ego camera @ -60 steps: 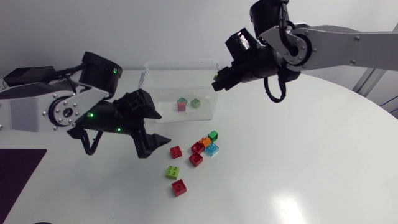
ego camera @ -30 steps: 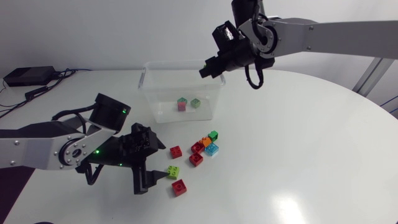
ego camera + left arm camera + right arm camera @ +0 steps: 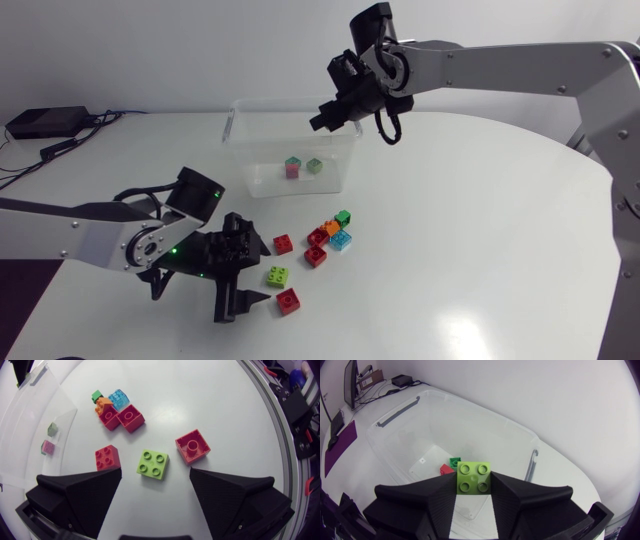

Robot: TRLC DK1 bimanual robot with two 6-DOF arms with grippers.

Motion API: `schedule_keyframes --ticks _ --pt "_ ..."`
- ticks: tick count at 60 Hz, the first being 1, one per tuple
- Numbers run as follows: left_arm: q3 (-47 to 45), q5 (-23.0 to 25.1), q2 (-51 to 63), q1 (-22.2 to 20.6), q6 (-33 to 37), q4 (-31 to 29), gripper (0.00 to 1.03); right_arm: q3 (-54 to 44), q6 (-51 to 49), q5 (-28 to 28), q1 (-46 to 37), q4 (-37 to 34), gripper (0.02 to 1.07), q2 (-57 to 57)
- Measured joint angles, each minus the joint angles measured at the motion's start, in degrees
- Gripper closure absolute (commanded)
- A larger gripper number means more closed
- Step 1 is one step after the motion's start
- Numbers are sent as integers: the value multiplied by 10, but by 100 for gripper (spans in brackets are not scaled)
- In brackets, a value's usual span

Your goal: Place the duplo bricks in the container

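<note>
In the head view, the left end effector [image 3: 244,303] is low over the white worktop [image 3: 480,230], with its two fingers apart. Just ahead of it lie a lime duplo brick [image 3: 277,275] and an upside-down red brick [image 3: 288,301], close to each other. A little farther lie a red four-stud brick [image 3: 283,243] and a small cluster of bricks [image 3: 330,237] in red, orange, green and light blue. The clear container [image 3: 240,120] stands behind them, with a pink brick [image 3: 292,168] and a green brick [image 3: 314,165] on its floor. The right end effector [image 3: 328,115] is over the far right part of the container; from here I cannot tell how its fingers stand.

In the left wrist view, the left end effector [image 3: 155,471] is spread wide and touches nothing. The lime duplo brick [image 3: 153,464] lies just ahead of the gap between the fingers, the upside-down red brick [image 3: 193,446] is beside it and the red four-stud brick [image 3: 107,457] is on its other side. The cluster of bricks [image 3: 117,410] is farther ahead.

In the right wrist view, the right end effector [image 3: 473,483] is clamped on a held lime brick [image 3: 473,473], studs up, above the open clear container [image 3: 400,410]. Below, the pink brick [image 3: 445,468] and the green brick [image 3: 454,462] lie on the floor of the container.
</note>
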Motion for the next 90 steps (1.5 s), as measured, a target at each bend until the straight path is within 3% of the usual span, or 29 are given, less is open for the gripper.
schedule_keyframes --ticks 12,25,35,44,59,71,90 --pt "7 2 44 1 28 0 12 20 0 1 2 -17 12 11" --pt "48 5 87 1 43 0 12 22 2 2 3 -28 9 11" --pt "65 6 103 0 45 1 35 -36 4 6 13 -27 9 -27" --pt "66 14 108 0 47 2 70 -127 4 6 44 -27 9 -110" --pt "66 24 114 -12 47 4 71 -263 17 26 105 -25 9 -215" --pt "67 24 111 -21 47 -2 72 -277 19 30 112 -27 9 -233" --pt "68 24 16 -3 40 -79 72 -325 50 30 158 -50 8 -291"
